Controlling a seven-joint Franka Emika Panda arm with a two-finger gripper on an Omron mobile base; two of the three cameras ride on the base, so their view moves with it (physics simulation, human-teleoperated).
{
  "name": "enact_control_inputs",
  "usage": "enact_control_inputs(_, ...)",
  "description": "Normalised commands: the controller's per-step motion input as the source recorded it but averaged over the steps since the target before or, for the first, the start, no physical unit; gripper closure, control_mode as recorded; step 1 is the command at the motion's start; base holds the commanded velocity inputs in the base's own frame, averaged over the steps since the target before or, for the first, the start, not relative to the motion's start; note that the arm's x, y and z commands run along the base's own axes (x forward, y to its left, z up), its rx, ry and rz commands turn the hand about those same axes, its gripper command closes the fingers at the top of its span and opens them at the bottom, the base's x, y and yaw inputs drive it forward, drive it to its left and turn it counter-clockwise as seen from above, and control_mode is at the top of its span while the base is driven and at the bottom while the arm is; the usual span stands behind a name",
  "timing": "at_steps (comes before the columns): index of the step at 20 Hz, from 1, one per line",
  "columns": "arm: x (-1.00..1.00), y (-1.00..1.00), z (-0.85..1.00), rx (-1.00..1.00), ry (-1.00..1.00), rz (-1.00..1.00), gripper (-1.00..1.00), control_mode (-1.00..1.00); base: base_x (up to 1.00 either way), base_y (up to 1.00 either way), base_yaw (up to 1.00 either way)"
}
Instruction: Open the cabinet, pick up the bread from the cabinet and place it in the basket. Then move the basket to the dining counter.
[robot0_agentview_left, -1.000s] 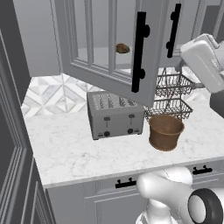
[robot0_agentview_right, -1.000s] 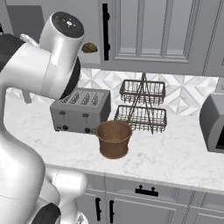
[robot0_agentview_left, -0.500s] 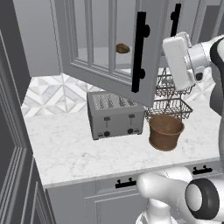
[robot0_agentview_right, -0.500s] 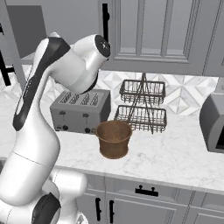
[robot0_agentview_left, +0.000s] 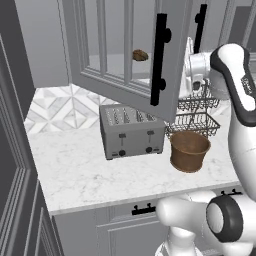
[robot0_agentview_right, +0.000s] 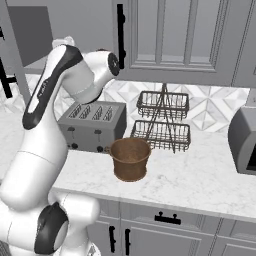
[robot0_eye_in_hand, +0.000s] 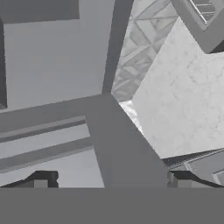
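Bread sits inside the cabinet, whose door hangs open. Claw is wide open and holds nothing. Basket stands on the desk beside the toaster.

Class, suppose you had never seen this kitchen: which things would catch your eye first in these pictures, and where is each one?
The open glass-paned cabinet door swings out over the worktop, and through its panes the small brown bread sits on the shelf. Below it a grey toaster stands on the marble, with the round brown basket just right of it, in front of a black wire rack. The white arm curves up toward the cabinet.
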Motion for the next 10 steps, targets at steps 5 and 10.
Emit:
enact_control_inputs(5, -0.25, 0.83, 0.0, 0.13, 0.07, 0.14, -1.0, -1.0, 0.0, 0.0, 0.0)
enact_control_inputs(10, -0.82, 1.0, -0.08, 0.05, 0.0, 0.06, -1.0, -1.0, 0.0, 0.0, 0.0)
